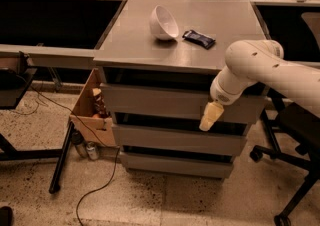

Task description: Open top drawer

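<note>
top drawer [165,103] | gripper [207,122] at its front's low right edge, grip we cannot tell | we should hook that edge, pull straight out slowly

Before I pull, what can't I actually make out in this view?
All in the camera view:
1. Whether the gripper, low at the right end of the top drawer, touches its front: the angle does not show it.
2. The drawer's inside: hidden under the cabinet top.
3. The drawer's right end: covered by the arm, itself cut off at the right edge.
</note>
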Available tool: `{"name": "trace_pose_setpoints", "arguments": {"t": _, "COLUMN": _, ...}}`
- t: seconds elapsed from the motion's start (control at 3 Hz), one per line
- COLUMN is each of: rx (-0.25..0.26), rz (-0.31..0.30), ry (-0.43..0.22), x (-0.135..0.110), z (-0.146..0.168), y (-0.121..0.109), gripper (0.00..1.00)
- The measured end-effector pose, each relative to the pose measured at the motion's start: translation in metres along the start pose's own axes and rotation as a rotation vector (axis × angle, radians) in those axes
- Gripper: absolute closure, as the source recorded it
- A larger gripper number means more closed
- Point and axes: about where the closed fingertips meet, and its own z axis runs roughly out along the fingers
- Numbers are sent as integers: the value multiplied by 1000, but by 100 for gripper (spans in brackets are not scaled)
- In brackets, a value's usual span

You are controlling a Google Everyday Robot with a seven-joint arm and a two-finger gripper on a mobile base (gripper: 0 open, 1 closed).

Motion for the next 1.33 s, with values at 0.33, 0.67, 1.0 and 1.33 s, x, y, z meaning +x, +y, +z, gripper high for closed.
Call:
{"name": "trace_pose_setpoints", "arguments": {"t": 0.33, "rx": -18, "rz": -4, "ry": 8, "x": -5, "z": 10, "y": -3, "gripper": 0}}
{"name": "trace_pose_setpoints", "arguments": {"t": 0.67, "rx": -34, "rz": -19, "ry": 18, "x": -10, "z": 19, "y": -5, "gripper": 0}}
{"name": "trace_pose_setpoints", "arguments": {"t": 1.0, "rx": -105, "rz": -58, "ry": 17, "x": -12, "z": 32, "y": -6, "gripper": 0}}
{"name": "trace_pose_setpoints", "arguments": {"t": 1.33, "rx": -192, "rz": -101, "ry": 29, "x": -9, "z": 38, "y": -3, "gripper": 0}}
